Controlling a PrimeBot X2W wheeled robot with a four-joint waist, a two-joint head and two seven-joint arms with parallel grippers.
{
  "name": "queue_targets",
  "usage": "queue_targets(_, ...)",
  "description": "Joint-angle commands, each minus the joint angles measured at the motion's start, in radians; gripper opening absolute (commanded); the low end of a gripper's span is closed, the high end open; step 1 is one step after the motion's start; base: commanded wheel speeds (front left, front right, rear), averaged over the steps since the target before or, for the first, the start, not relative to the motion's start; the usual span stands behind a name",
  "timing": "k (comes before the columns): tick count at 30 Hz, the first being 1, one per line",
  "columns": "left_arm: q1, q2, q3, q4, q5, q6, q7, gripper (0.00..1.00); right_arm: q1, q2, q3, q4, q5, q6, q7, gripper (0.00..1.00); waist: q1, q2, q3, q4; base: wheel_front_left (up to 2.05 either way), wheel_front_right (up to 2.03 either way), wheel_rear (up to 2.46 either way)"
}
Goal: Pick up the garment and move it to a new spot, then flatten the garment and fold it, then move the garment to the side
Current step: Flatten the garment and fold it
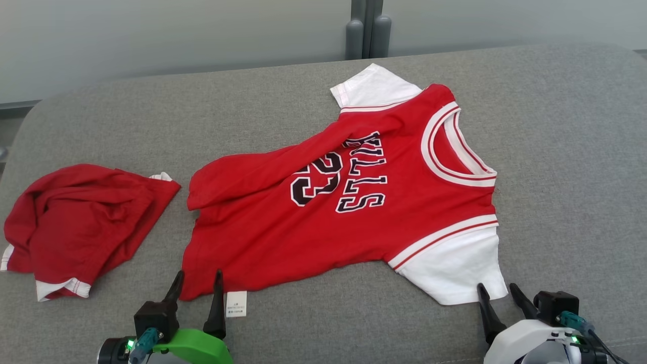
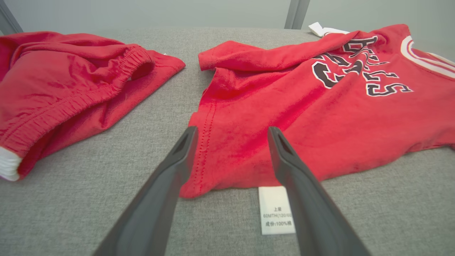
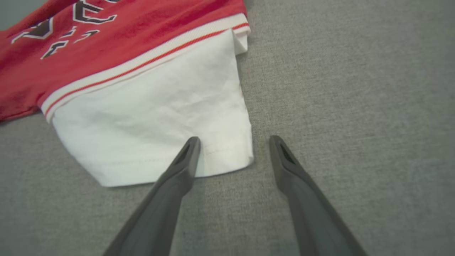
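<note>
A red jersey with white sleeves and the number 23 lies spread on the grey cushion, its top edge folded over near the hem. My left gripper is open at the jersey's near hem corner, its fingertips straddling the red hem beside a white care label. At the near white sleeve rests my right gripper, open, one fingertip at the sleeve's cuff corner and the other on bare cushion. Nothing is held.
A second red garment, crumpled with an elastic waistband, lies on the left of the grey cushion. The cushion's rounded back edge meets a pale wall with a grey post behind.
</note>
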Motion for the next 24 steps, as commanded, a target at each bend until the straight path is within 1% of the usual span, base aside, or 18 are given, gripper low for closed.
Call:
queue_targets(1,-0.016,0.005,0.001,0.004,-0.005,0.008,-0.001,1.00,-0.012,-0.006,0.016,0.026,0.012,-0.001,0.002,1.00,0.0000,0.0000,0.004,0.004,0.00,0.00,0.00)
queue_targets(2,-0.018,0.005,0.001,0.007,-0.008,0.008,-0.001,1.00,-0.015,-0.009,0.028,0.040,0.017,-0.001,0.003,0.53,0.0000,0.0000,0.005,0.005,0.00,0.00,0.00)
queue_targets(3,-0.018,0.005,0.001,0.007,-0.008,0.008,-0.001,1.00,-0.015,-0.009,0.028,0.040,0.017,-0.001,0.003,0.53,0.0000,0.0000,0.005,0.005,0.00,0.00,0.00)
queue_targets(4,-0.021,0.005,0.001,0.010,-0.012,0.008,-0.001,1.00,-0.019,-0.014,0.033,0.049,0.023,-0.001,0.004,0.27,0.0000,0.0000,0.006,0.006,0.00,0.00,0.00)
queue_targets(5,-0.023,0.005,0.001,0.013,-0.019,0.008,-0.001,1.00,-0.021,-0.018,0.041,0.058,0.029,-0.001,0.004,0.00,0.0000,0.0000,0.008,0.006,0.00,0.00,0.00)
queue_targets(8,-0.033,0.005,0.013,0.015,-0.044,0.008,-0.001,1.00,-0.023,-0.034,0.055,0.066,0.050,-0.002,0.006,0.00,0.0000,0.0000,0.015,0.001,0.00,0.00,0.00)
queue_targets(12,-0.039,0.005,0.022,0.028,-0.066,0.000,-0.001,1.00,-0.012,-0.066,0.045,0.048,0.069,-0.003,0.006,0.00,0.0000,0.0000,0.024,-0.011,0.00,0.00,0.00)
queue_targets(15,-0.047,0.005,0.026,0.043,-0.091,-0.005,-0.001,1.00,0.012,-0.082,0.031,0.026,0.070,-0.003,0.004,0.00,0.0000,0.0000,0.030,-0.023,0.00,0.00,0.00)
queue_targets(16,-0.048,0.005,0.032,0.052,-0.115,-0.006,-0.001,1.00,0.020,-0.086,0.030,0.020,0.069,-0.003,0.004,0.00,0.0000,0.0000,0.032,-0.027,0.00,0.00,0.00)
queue_targets(19,-0.053,0.004,0.040,0.073,-0.137,0.000,-0.001,1.00,0.042,-0.109,0.027,0.011,0.060,-0.003,0.005,0.00,0.0000,0.0000,0.039,-0.043,0.00,0.00,0.00)
queue_targets(24,-0.058,0.005,0.030,0.101,-0.160,-0.006,-0.001,1.00,0.046,-0.121,0.020,-0.005,0.060,-0.003,0.005,0.00,0.0000,0.0000,0.047,-0.070,0.00,0.00,0.00)
